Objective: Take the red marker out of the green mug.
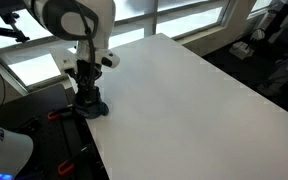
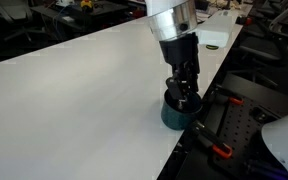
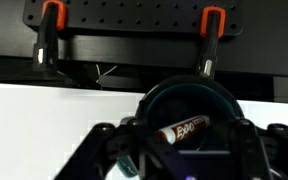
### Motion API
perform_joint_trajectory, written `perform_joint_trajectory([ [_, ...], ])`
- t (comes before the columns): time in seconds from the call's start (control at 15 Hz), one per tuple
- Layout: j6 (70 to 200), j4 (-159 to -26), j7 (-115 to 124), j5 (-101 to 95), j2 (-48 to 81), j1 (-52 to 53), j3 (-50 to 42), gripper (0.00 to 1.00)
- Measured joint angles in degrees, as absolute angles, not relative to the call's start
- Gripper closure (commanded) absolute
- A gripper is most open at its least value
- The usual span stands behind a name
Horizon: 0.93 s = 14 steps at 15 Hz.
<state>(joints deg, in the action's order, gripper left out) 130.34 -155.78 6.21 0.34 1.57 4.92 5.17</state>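
Observation:
The green mug [image 3: 189, 86], dark teal, stands near the table's edge in both exterior views [image 1: 93, 109] [image 2: 174, 117]. The red marker [image 3: 182, 128] leans inside it, with its white printed label and dark red end showing in the wrist view. It is hidden by the gripper in both exterior views. My gripper [image 3: 189, 142] points down at a tilt, with its fingertips at the mug's mouth [image 1: 88, 97] [image 2: 184, 97]. Its fingers are apart, one on each side of the marker, with gaps showing between them and the marker.
The white table [image 2: 74, 90] stretches wide beside the mug. Its edge runs close to the mug. Beyond the edge is a black perforated board [image 3: 134, 15] with orange-handled clamps [image 3: 51, 30] [image 3: 213, 30]. Windows [image 1: 184, 15] line the back.

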Motion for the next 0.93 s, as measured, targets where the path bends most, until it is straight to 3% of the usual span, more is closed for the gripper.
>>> perform_joint_trajectory([
  [0.07,130.3,-155.8,6.2,0.3,1.5,4.9,5.2,0.49],
  [0.2,130.5,-155.8,6.2,0.3,1.7,4.9,5.2,0.57],
  [0.27,130.6,-155.8,6.2,0.3,1.7,4.9,5.2,0.31],
  [0.33,130.7,-155.8,6.2,0.3,1.8,4.9,5.2,0.3],
  [0.6,131.8,-155.9,6.2,0.3,1.8,5.0,5.2,0.03],
  [0.67,132.4,-155.9,6.4,0.2,1.7,5.0,5.2,0.0],
  [0.73,133.0,-156.0,7.2,-0.4,1.7,5.0,5.2,0.12],
  [0.8,133.8,-156.1,8.3,-1.6,1.6,5.0,5.2,0.3],
  [0.93,135.4,-156.4,10.2,-3.3,1.6,5.0,5.2,0.43],
])
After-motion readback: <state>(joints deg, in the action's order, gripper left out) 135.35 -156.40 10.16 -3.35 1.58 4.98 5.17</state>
